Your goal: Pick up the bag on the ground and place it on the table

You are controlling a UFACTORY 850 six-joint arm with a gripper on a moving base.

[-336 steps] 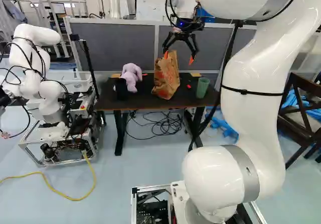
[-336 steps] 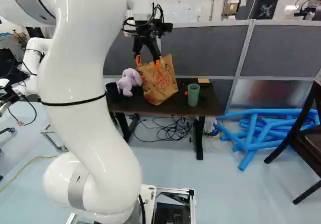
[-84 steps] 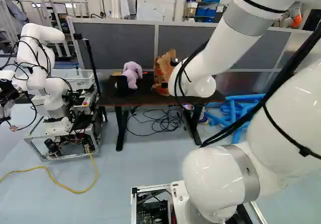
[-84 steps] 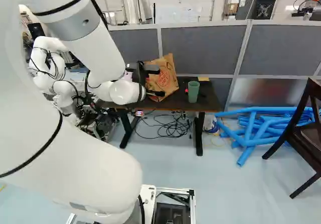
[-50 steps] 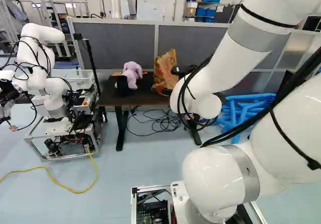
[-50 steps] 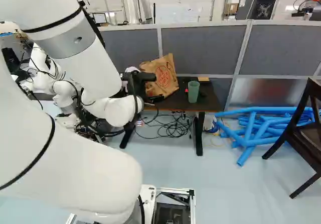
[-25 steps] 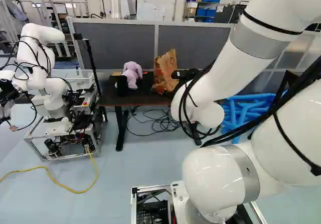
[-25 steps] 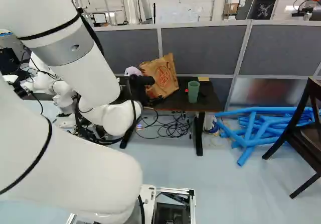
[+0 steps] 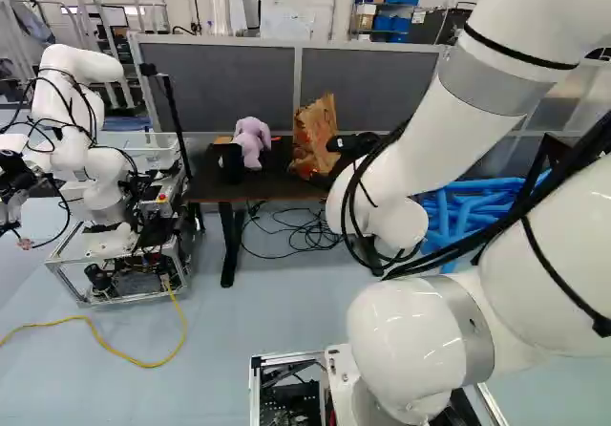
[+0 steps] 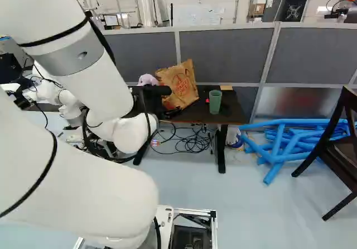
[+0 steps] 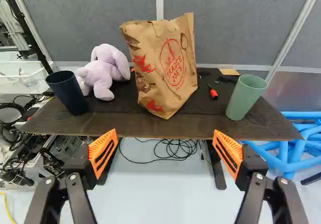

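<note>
The fingers (image 10: 168, 114) stood well apart, reaching toward the near edge of the dark counter (image 11: 200, 129) with a wide gap between them and gripping nothing. In the wrist view each of the fingers (image 11: 164, 133) showed an orange pad (image 11: 96, 149), the two pads turned inward and the floor (image 11: 160, 184) visible through the gap. Neither one could be seen touching anything. The brown paper bag (image 11: 163, 68) was up on the counter, ahead of the fingers and roughly in line with the gap, apart from both tips; it stood a little askew, its upper edge crumpled. A lilac plush toy (image 11: 103, 71) sat just beside the bag, and a dark cup (image 11: 70, 93) stood next to the toy, ahead of one finger and outward of it. On the bag's other side, ahead of the second finger, lay a small red and black object (image 11: 213, 93), with a green cup (image 11: 246, 97) farther out. Behind those two was a flat tan piece (image 11: 229, 72). Looped black cables (image 11: 175, 151) lay on the floor below the counter, seen between the fingers, and blue tubes (image 11: 301, 148) were heaped out beyond the green cup's side.
</note>
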